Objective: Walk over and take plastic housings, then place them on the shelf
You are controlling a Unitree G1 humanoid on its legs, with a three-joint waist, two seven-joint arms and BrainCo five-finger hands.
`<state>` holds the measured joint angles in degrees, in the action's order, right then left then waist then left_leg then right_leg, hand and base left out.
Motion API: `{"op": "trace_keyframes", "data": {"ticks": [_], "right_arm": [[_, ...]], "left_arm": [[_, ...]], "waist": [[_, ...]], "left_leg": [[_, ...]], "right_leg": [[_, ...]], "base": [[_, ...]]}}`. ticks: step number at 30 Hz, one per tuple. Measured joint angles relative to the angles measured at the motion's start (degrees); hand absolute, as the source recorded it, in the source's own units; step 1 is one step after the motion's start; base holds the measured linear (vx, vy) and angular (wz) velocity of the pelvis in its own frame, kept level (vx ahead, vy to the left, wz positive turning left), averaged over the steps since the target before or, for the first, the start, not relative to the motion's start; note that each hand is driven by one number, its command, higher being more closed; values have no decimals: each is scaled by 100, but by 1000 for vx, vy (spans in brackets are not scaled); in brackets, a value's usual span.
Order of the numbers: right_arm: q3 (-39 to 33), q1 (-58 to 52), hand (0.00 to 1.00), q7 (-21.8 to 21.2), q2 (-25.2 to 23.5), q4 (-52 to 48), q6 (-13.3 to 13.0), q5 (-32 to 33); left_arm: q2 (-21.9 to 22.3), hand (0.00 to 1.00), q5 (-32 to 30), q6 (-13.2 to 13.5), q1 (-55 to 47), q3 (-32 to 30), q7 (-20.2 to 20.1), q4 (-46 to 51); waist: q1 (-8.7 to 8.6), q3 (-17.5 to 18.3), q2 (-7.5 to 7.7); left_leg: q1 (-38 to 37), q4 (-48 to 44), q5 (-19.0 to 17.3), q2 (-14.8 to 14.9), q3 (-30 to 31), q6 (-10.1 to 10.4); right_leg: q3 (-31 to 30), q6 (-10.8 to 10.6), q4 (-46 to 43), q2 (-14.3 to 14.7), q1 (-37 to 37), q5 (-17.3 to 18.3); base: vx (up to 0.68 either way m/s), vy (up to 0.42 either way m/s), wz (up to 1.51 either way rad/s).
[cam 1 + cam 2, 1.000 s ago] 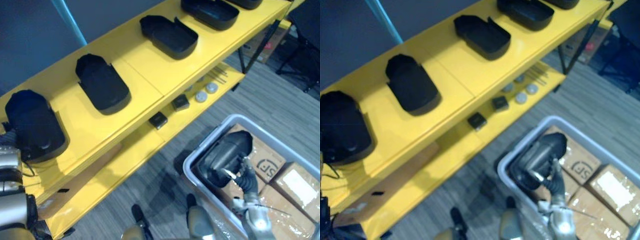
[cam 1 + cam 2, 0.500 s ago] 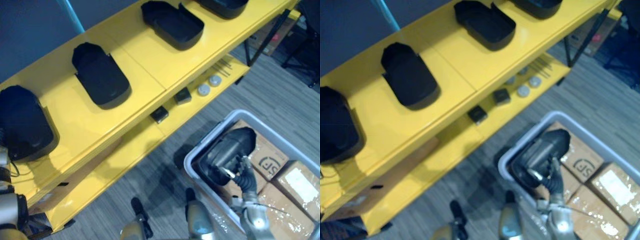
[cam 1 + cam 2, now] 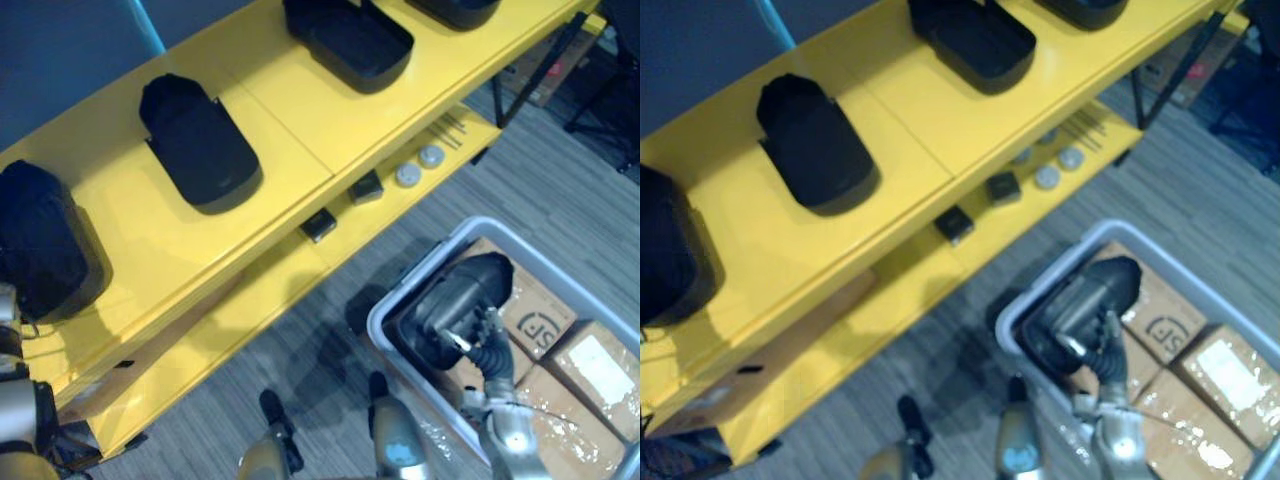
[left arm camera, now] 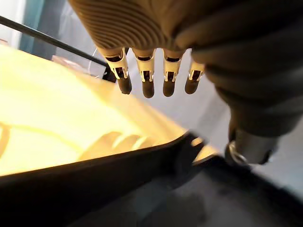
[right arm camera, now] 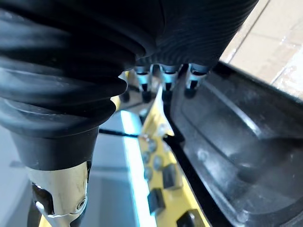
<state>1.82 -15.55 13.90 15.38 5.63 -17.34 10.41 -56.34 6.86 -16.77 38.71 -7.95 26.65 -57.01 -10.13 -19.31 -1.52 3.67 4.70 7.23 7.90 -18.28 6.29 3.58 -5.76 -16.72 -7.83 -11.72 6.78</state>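
While the right hand (image 3: 487, 350) is open at a black housing (image 3: 445, 308) in the grey bin (image 3: 410, 276), other housings (image 3: 200, 150) are sitting on the yellow shelf (image 3: 290, 110). Left hand (image 4: 144, 75) is held out, fingers straight

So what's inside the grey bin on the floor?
Cardboard boxes lie in the grey bin, with a black housing over them, the open right hand at it. Whatever is beneath the housing and boxes is covered.
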Motion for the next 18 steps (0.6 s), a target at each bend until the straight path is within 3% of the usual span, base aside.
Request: {"op": "trace_keyframes", "data": {"ticks": [3,7,10,12,16,18], "right_arm": [[27,-12,0,10,-58,0,-16,-5],[235,-163,0,111,-241,0,-173,-34],[300,-238,0,138,-332,1,-269,-62],[318,-252,0,267,-441,1,-300,-76],[373,-199,0,403,-497,-2,-306,-166],[388,-219,0,519,-560,-14,-306,-177]], "left_arm": [[1,0,8,321,119,1,371,210],[1,0,117,1095,183,1,965,1037],[44,0,127,1503,148,0,1181,1548],[108,0,115,1866,-245,-36,1377,2501],[541,0,-43,2073,-1093,-471,1361,4090],[815,0,-225,2137,-1923,-801,1275,5310]], "waist": [[-5,0,0],[23,3,4],[41,10,6],[149,101,22],[390,393,23],[498,742,34]], "left_leg": [[-22,0,0,0,38,0],[-218,1,-20,2,86,-23],[-267,2,-25,2,217,-25],[-278,3,-29,4,312,-19],[-370,4,-39,-10,374,-5],[-396,5,-39,-20,442,-5]], "right_leg": [[65,0,28,-6,69,0],[155,-12,173,-16,389,12],[291,-34,326,-25,592,-1],[409,-53,487,-26,744,-55],[570,-68,836,-25,1085,-182],[734,-63,1076,-19,1314,-220]], "base": [[5,-1,7],[-3,3,8],[3,1,19],[41,-4,24],[70,-4,16],[89,-24,29]]}}
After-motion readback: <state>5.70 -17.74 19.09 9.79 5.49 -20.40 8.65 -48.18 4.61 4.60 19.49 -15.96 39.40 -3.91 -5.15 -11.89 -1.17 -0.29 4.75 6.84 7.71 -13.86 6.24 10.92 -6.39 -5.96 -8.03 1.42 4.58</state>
